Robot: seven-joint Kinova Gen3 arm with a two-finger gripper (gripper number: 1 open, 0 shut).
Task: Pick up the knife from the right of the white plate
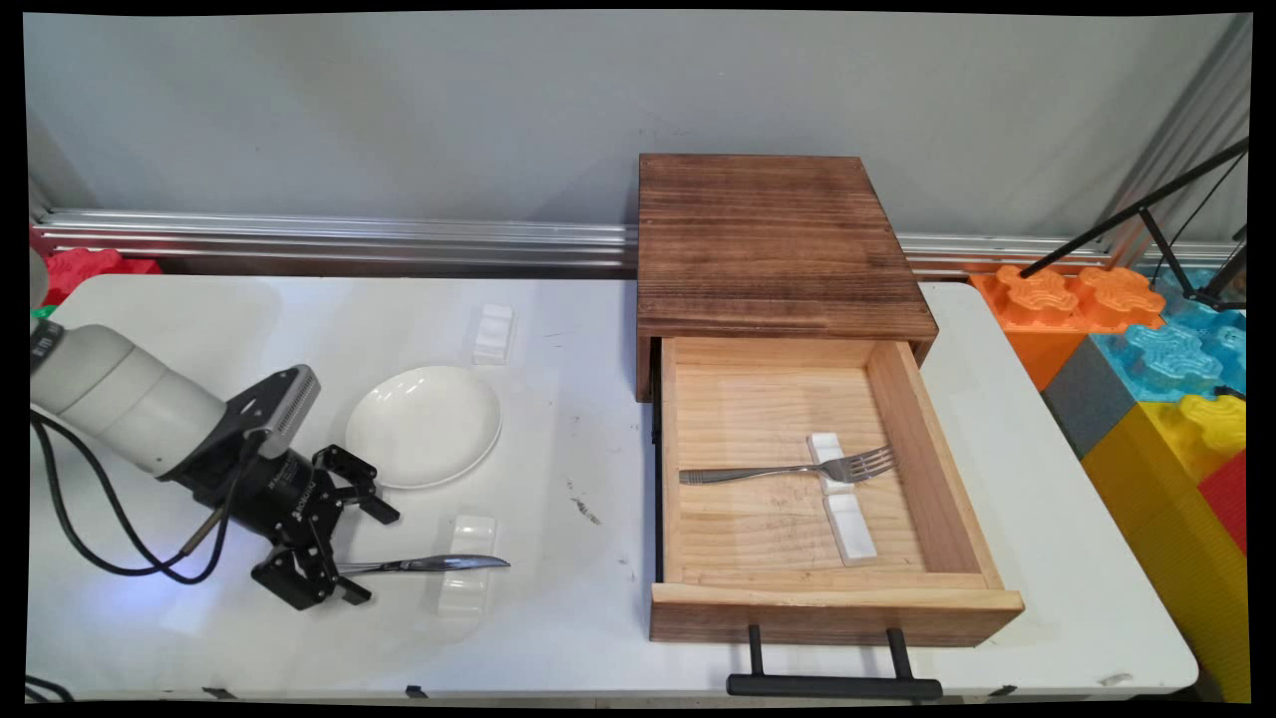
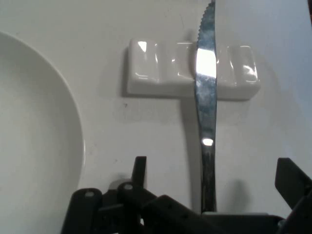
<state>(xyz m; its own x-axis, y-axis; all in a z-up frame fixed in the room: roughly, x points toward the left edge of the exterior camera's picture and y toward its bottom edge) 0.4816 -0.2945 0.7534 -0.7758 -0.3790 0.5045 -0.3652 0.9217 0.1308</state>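
One knife (image 1: 429, 564) | long axis left-right, tip right | tool (image 1: 344, 553) spread around handle

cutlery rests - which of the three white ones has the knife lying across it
The cutlery rest at the table's near left, beside the gripper. The rest in the drawer carries a fork; the rest behind the plate is bare.
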